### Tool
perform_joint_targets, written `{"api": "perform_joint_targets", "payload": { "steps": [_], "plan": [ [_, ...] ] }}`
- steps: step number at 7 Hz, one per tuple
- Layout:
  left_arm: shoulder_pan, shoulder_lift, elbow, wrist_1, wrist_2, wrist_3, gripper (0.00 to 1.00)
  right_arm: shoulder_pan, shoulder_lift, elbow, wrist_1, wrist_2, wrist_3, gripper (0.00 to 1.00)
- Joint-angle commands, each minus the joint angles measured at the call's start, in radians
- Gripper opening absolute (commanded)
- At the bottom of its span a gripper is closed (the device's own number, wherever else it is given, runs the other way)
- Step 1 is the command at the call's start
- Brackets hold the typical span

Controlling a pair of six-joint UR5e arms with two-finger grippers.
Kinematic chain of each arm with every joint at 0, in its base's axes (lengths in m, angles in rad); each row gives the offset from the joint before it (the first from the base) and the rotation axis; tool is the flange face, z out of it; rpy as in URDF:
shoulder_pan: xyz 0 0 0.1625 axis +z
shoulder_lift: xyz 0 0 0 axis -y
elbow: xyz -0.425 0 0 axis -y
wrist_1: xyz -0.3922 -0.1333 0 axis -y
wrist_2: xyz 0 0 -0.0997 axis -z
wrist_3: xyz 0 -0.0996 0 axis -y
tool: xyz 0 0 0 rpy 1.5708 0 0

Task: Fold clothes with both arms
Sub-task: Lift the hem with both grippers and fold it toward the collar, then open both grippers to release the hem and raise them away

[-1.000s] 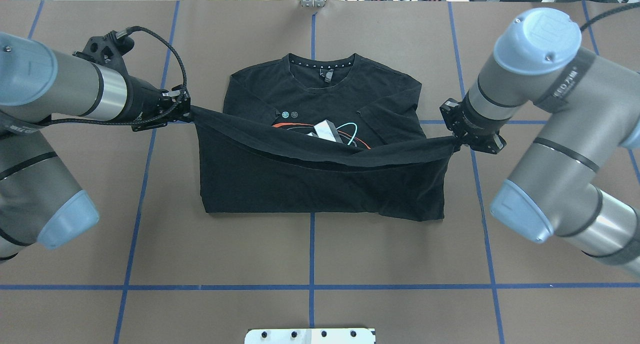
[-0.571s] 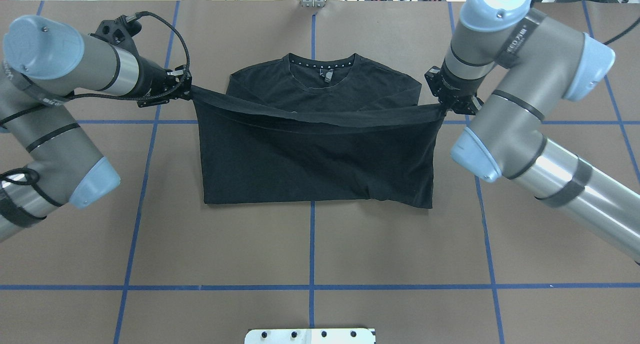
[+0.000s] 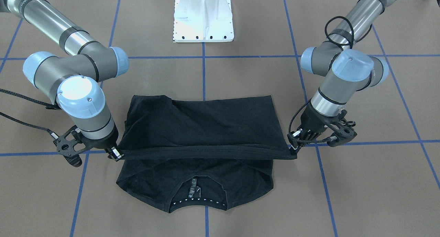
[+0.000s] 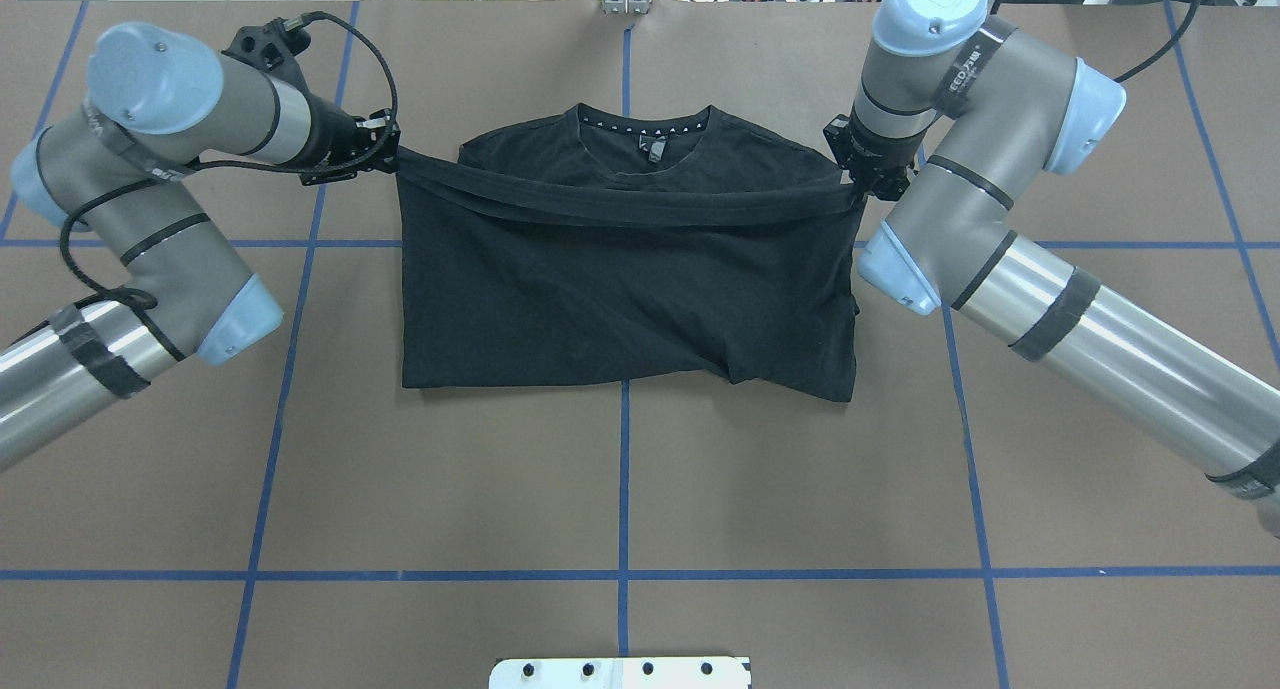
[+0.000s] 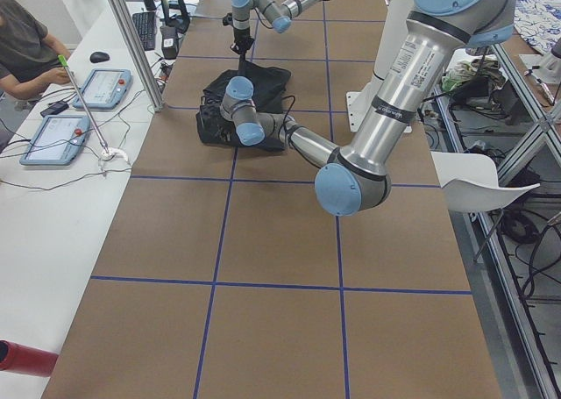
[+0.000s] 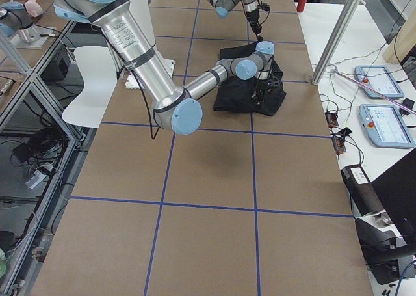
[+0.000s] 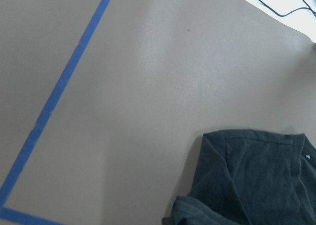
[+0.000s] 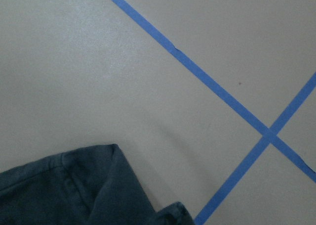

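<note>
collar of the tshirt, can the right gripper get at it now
Probably not yet: the collar lies uncovered, but the right gripper is shut on the lifted hem, stretched across to the left gripper.

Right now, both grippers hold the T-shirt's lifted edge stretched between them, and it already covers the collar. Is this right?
Not quite. The left gripper and right gripper do hold the edge of the T-shirt stretched, but the collar lies uncovered, as the overhead view shows.

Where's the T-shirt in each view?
Front-facing: T-shirt centre, collar at bottom.
Overhead: T-shirt upper centre, collar at top.
Exterior left: T-shirt small, upper centre-left.
Exterior right: T-shirt small, upper centre-right.
Left wrist: T-shirt bottom-right corner.
Right wrist: T-shirt bottom-left corner.
Landmark: blue tape line running under the shirt's middle.
</note>
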Motion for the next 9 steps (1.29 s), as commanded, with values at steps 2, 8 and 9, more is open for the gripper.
{"api": "perform_joint_targets", "payload": {
  "steps": [2, 8, 9],
  "plan": [
    [0.000, -0.057, 0.140, -0.097, 0.039, -0.001, 0.15, -0.002, 0.033, -0.092, 0.066, -0.047, -0.003, 0.00],
    [-0.038, -0.064, 0.087, -0.108, -0.011, 0.035, 0.61, -0.023, 0.078, -0.013, 0.049, -0.066, 0.102, 0.98],
    [-0.043, -0.053, 0.034, -0.107, -0.034, 0.028, 0.62, -0.078, -0.017, 0.149, 0.048, -0.085, 0.196, 0.98]
  ]
}}
